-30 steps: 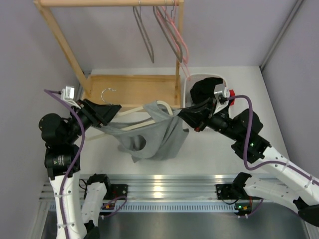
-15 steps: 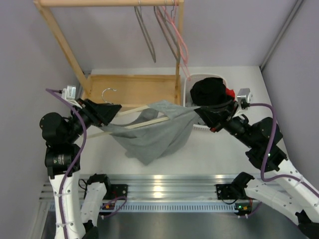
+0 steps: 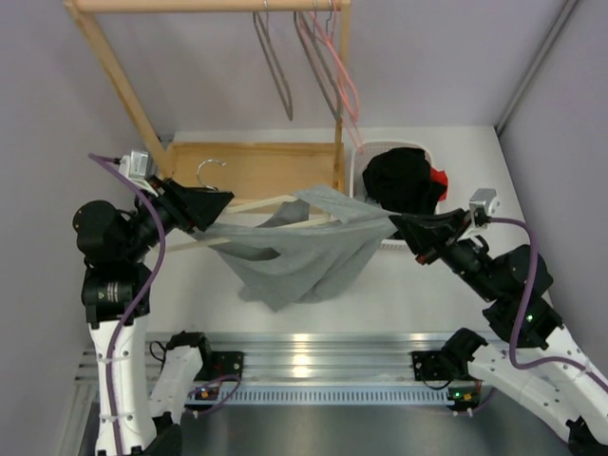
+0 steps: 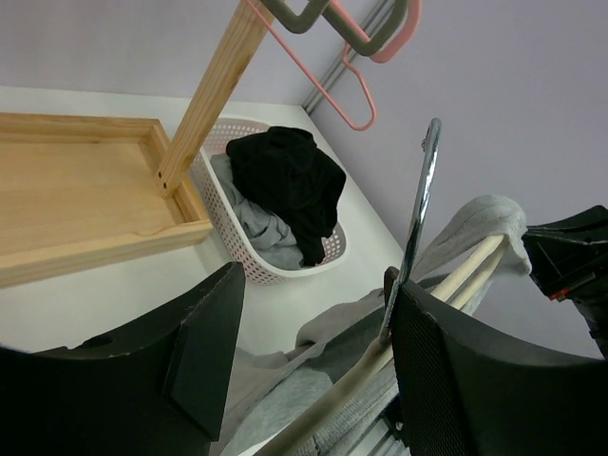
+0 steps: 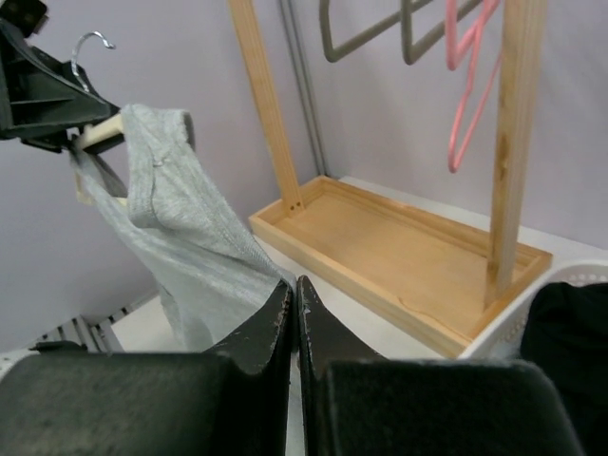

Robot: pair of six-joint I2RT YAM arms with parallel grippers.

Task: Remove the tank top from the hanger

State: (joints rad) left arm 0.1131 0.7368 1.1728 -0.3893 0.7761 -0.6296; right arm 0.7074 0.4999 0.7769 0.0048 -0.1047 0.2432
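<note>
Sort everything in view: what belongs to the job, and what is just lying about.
Job: tank top, hanger, left gripper holding the hanger, right gripper pinching the tank top.
Lying about: rack, basket, black clothes, spare hangers.

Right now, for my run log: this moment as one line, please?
left end effector: gripping hanger | right end effector: shut on tank top, fabric taut | tank top: partly on hanger | removal: not done
</note>
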